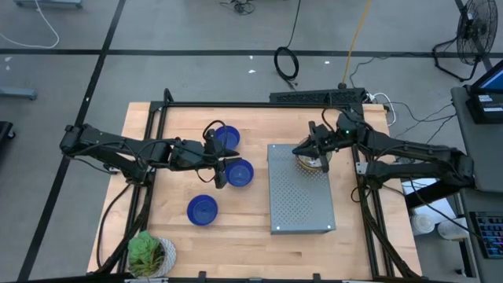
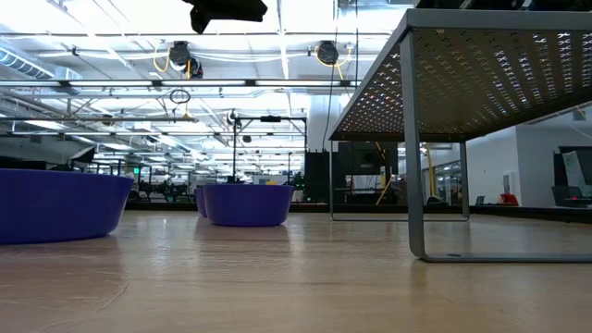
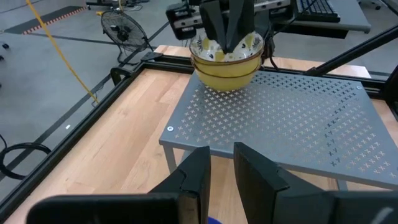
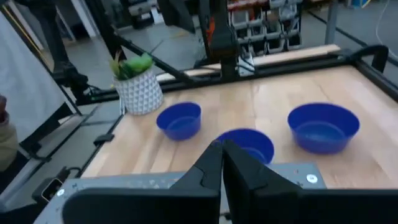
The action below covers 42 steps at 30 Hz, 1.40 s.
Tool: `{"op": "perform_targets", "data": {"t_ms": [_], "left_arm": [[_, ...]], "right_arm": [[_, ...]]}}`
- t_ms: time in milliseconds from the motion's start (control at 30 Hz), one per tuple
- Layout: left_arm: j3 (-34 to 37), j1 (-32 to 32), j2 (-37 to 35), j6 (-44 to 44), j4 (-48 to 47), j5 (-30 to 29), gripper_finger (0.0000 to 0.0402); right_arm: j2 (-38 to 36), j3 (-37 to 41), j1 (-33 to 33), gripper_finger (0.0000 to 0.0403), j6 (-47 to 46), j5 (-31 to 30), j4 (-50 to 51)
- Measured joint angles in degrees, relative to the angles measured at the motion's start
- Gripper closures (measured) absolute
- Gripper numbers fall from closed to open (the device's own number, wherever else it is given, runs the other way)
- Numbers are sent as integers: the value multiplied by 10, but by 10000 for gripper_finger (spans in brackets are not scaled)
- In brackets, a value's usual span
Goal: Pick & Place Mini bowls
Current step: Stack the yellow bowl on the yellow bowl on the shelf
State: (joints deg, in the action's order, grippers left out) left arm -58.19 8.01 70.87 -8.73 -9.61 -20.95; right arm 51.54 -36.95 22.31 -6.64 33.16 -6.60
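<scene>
Three glossy blue mini bowls [image 1: 226,138] [image 1: 240,173] [image 1: 203,209] stand on the wooden table, left of a grey perforated platform [image 1: 302,204]. A nested stack of cream-yellow patterned mini bowls [image 3: 225,65] stands on the platform's far end. My right gripper [image 3: 229,45] is shut, and its fingers are at the top bowl's mouth. My left gripper [image 3: 221,165] hangs in the air over the blue bowls and faces the platform. Its fingers stand slightly apart with nothing between them. My right gripper reaches into the mouth of the top cream bowl [image 3: 214,53] with its shut fingers [image 3: 231,28], coming from the table's right side. Whether they touch the bowl I cannot tell. The stack stands upright on the platform.
A white pot with a green plant [image 1: 149,253] stands at the near left corner. The platform's near half [image 3: 292,124] is bare. The black frame rails [image 1: 259,104] run along the table's far edge and its sides.
</scene>
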Motion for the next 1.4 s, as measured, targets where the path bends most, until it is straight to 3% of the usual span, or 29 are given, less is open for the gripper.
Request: {"op": "perform_targets", "data": {"t_ms": [667,1067,1400], "left_arm": [[0,0,0,0,0,0,325],[0,0,0,-1,-2,0,325],[0,0,0,-1,-2,0,325]], "right_arm": [[42,0,-29,403,23,-31,8],[-59,10,-33,403,48,-119,15],[-79,160,-33,403,16,-138,-199]]}}
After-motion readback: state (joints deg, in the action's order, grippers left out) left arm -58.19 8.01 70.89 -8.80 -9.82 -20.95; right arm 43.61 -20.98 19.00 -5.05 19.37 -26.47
